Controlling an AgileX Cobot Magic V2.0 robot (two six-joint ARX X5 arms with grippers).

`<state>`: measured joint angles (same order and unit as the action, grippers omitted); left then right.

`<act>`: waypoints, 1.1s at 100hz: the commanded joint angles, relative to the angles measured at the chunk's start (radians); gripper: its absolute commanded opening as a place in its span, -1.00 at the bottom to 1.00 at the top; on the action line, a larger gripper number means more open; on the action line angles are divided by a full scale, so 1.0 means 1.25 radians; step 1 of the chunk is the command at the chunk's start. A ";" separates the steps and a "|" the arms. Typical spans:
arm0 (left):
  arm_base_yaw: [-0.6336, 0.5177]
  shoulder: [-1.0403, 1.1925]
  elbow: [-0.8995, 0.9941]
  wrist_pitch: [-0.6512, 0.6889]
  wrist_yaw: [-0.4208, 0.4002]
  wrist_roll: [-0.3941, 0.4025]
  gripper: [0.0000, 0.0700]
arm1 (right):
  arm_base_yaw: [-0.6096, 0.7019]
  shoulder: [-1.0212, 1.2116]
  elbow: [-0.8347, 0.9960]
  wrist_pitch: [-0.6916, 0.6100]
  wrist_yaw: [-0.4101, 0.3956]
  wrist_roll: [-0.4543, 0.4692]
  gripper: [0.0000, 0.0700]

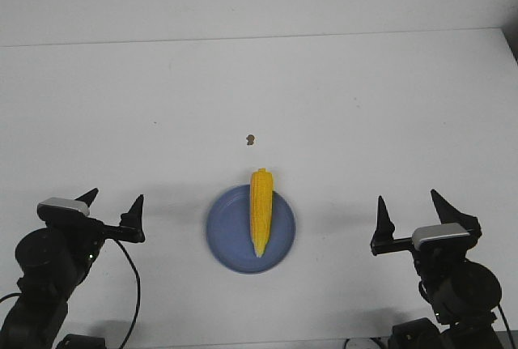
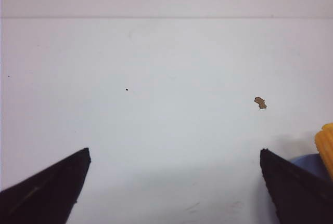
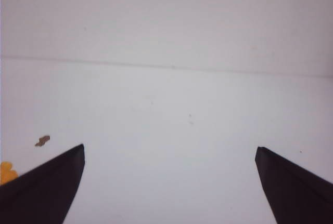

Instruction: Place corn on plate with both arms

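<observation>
Two end effectors stand low at the near corners of the white surface (image 1: 340, 98), and both have their fingers spread wide with nothing between them. The left end effector (image 1: 113, 207) is well to the left of the plate (image 1: 225, 240), and the right end effector (image 1: 411, 213) is well to the right of it. The corn (image 1: 260, 210) lies on the plate, with its length running away from the robot; the pointed end is near the close part of the rim and the thick end reaches over the far rim. No writing, brand or label can be read on anything; the grey caps on the two wrists are plain. A small brown speck (image 1: 250, 138) lies on the surface a little beyond the corn, apart from it. In the left wrist view the speck (image 2: 260, 103) is seen again, with a corner of the corn (image 2: 325, 146) and a bit of the blue plate (image 2: 304, 159) beside the black fingertip (image 2: 291, 187). In the right wrist view the speck (image 3: 42, 141) and some yellow of the corn (image 3: 6, 172) show beside one fingertip (image 3: 47, 185). The far edge of the surface runs straight across, well beyond the plate, and wide bare room lies between the plate and each end effector.
</observation>
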<state>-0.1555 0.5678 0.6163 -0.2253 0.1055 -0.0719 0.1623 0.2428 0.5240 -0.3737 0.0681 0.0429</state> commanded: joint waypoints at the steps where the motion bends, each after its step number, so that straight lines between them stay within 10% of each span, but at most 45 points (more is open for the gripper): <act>1: -0.002 -0.021 -0.023 0.028 -0.004 -0.022 1.00 | 0.000 -0.035 -0.011 0.029 0.003 0.016 1.00; 44: -0.002 -0.058 -0.075 0.064 -0.007 -0.060 1.00 | 0.000 -0.073 -0.011 0.022 0.067 0.016 1.00; 49: -0.002 -0.058 -0.075 0.063 -0.007 -0.060 0.99 | 0.000 -0.073 -0.011 0.021 0.058 0.016 0.64; 72: -0.002 -0.058 -0.075 0.062 -0.007 -0.060 -1.00 | 0.000 -0.073 -0.011 0.020 0.028 0.014 -0.95; 110: -0.002 -0.058 -0.075 0.063 -0.007 -0.058 -0.96 | 0.000 -0.073 -0.011 0.023 0.030 0.010 -0.99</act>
<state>-0.1555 0.4915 0.5140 -0.1604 0.1005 -0.1452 0.1623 0.1493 0.5026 -0.3557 0.1055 0.0559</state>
